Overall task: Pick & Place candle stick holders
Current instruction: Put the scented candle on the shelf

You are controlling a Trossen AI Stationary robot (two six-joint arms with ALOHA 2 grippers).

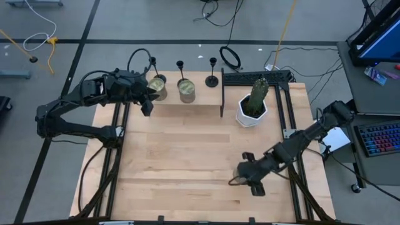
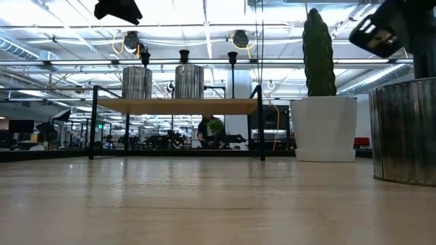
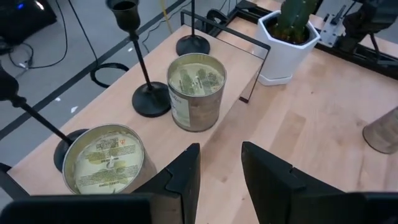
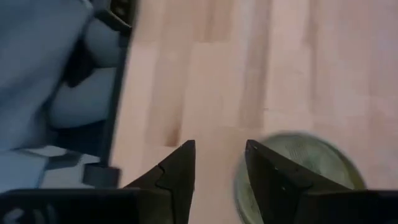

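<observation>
**Crowded shelf: jars stand in the way of the holders**

The counter [image 1: 187, 156] carries a low raised shelf [image 1: 187, 100] along its far edge, a white pot with a cactus [image 1: 253, 103] beside that shelf, and both arms. Three black candle stick holders [image 1: 180, 67] stand in a row at the back of the shelf, and two gold jars [image 1: 186, 91] sit just in front of the left and middle ones. There lies the main risk, as I judge it: a reach for a thin stem has to pass a jar, so a finger could shove a jar off the shelf edge or tip a holder, since each stem is tall over a small round base. A pinch high on a stem might also let the holder swing.

The left hand [image 3: 219, 165] hovers over the shelf's left end, close above the left jar [image 3: 104, 158]. Its fingers are spread a moderate way, holding nothing and touching nothing.

The right hand [image 4: 219, 163] hangs low over the near right part of the counter, well away from the shelf. Its fingers are likewise parted and empty, with a third jar [image 4: 298, 168] just beside one finger; a careless move could knock it.
</observation>
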